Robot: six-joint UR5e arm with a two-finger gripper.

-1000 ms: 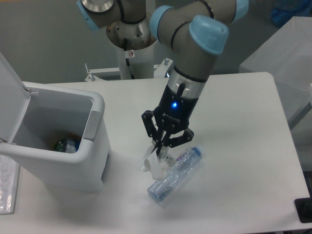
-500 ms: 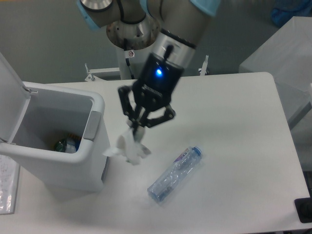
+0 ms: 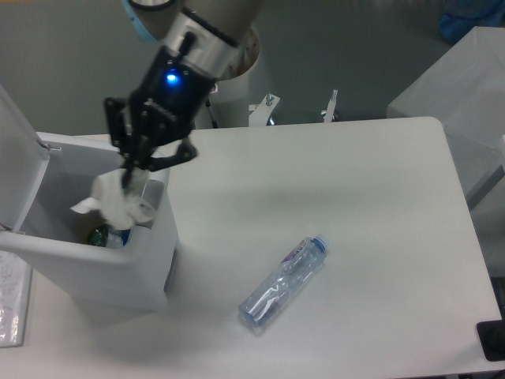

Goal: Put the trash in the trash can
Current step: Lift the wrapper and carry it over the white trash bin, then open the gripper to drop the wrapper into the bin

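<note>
My gripper (image 3: 131, 170) is shut on the crumpled wrapper (image 3: 115, 202), which hangs white and bunched over the open mouth of the white trash can (image 3: 150, 264) at the left. The can's lid (image 3: 16, 162) stands up at the far left and a grey panel (image 3: 153, 197) sits on its right rim. Something green and blue lies at the bottom of the can (image 3: 106, 235). The clear plastic bottle (image 3: 284, 280) with a blue cap and purplish label lies on its side on the table, well to the right of the gripper.
The white table (image 3: 355, 189) runs to a rounded right edge. A pale grey block (image 3: 465, 95) stands off the table at the upper right. A transparent sheet (image 3: 12, 304) lies at the left edge beside the can. A black object (image 3: 491, 339) sits at the lower right corner.
The gripper lifted the wrapper from beside the bottle and carried it up and left, from mid-table to over the can's opening. The bottle has not moved.
</note>
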